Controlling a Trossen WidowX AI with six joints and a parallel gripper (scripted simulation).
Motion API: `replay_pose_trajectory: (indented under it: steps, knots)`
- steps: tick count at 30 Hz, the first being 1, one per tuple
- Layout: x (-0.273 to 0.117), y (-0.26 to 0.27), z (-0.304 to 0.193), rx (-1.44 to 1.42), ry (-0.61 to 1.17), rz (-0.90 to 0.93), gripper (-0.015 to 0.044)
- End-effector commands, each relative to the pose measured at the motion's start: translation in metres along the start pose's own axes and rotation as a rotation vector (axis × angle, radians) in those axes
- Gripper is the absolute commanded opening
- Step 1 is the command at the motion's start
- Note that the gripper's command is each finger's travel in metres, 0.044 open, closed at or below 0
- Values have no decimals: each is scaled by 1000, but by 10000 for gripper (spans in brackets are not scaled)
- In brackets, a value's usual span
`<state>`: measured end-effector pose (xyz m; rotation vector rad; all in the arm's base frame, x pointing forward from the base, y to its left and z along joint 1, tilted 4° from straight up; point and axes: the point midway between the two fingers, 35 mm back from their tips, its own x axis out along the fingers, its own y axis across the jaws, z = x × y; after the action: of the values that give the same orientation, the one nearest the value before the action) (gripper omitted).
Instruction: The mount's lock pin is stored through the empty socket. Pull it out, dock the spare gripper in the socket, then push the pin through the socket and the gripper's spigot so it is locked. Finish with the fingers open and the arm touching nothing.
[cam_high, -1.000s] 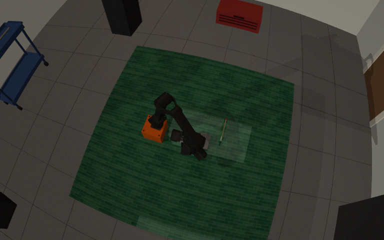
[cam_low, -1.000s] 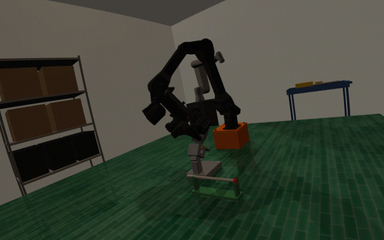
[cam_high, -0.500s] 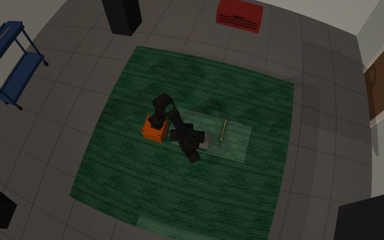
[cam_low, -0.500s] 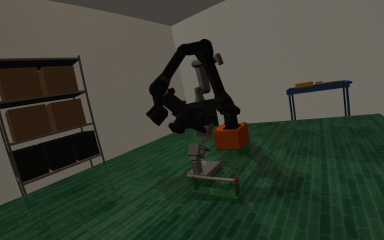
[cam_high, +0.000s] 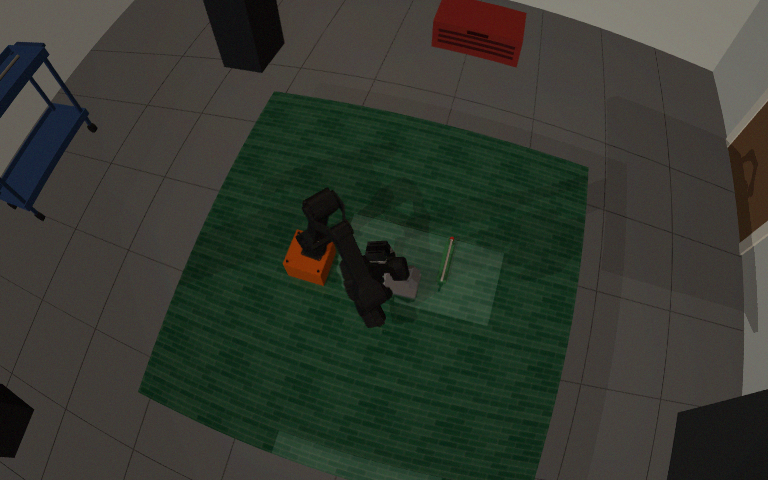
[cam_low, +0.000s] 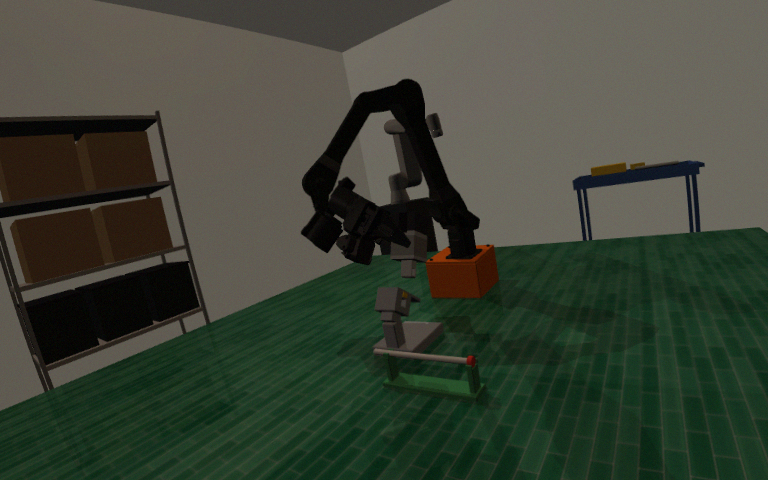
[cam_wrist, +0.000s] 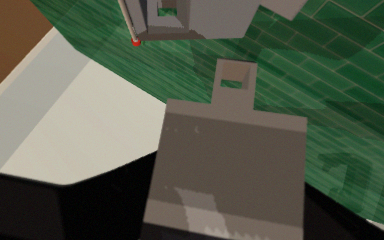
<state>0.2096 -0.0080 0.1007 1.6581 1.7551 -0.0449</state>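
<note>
Spare gripper (cam_low: 408, 247) (cam_wrist: 219, 162) gripped in hand (cam_low: 403, 242) (cam_wrist: 230, 200), spigot down, likely for docking; mount (cam_low: 391, 302) (cam_wrist: 215, 17) below hand; pin (cam_high: 447, 260) (cam_low: 424, 356) (cam_wrist: 128, 22) parked on green rack (cam_high: 441, 281) (cam_low: 433, 386), presumably keeping socket free.

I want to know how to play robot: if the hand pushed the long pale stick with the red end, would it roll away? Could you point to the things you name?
The long pale stick with the red end (cam_high: 446, 260) (cam_low: 421, 356) (cam_wrist: 128, 21) looks round, so it might roll. It seems straight and stiff, probably not floppy.
</note>
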Motion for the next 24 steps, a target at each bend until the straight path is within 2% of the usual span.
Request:
replay_pose_trajectory:
  steps: [1, 8, 24]
  knots:
    - [-3, 5, -4, -48, 17, 74, 0]
    - [-9, 15, -9, -146, 26, 213, 0]
    - [0, 20, 7, -153, 12, 220, 0]
